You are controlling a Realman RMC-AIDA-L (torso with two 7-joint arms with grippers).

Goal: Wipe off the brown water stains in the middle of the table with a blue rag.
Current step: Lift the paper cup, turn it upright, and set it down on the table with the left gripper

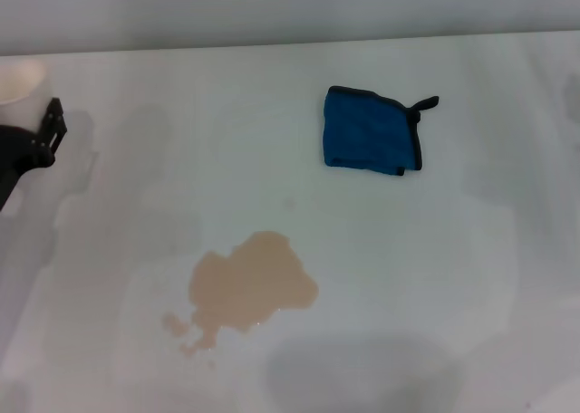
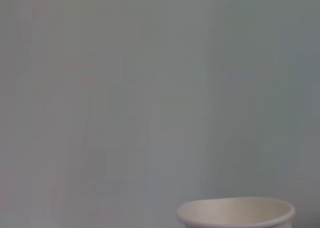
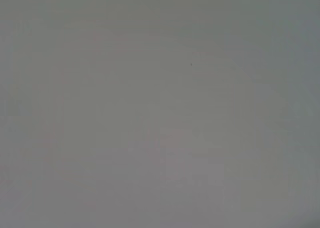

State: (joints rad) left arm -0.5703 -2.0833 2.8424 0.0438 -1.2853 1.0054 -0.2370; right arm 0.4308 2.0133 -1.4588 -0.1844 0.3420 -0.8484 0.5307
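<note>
— Jaws first: can we say how they stand? On the left gripper we see only a dark part at the left edge of the head view, up against a paper cup, and we cannot tell if it is spread or closed. Our right gripper does not appear in any view.

— Then where are the task's things?

— We find the blue rag lying flat on the table, toward the far side and right of centre, with its black loop pointing right. We see the brown water stains nearer to us, left of the rag and well apart from it, not yet wiped.

— So which step is in hand?

— We judge it is moving the paper cup with the left gripper. Next, one gripper must come above the rag, pinch it, and carry it onto the stains.
</note>
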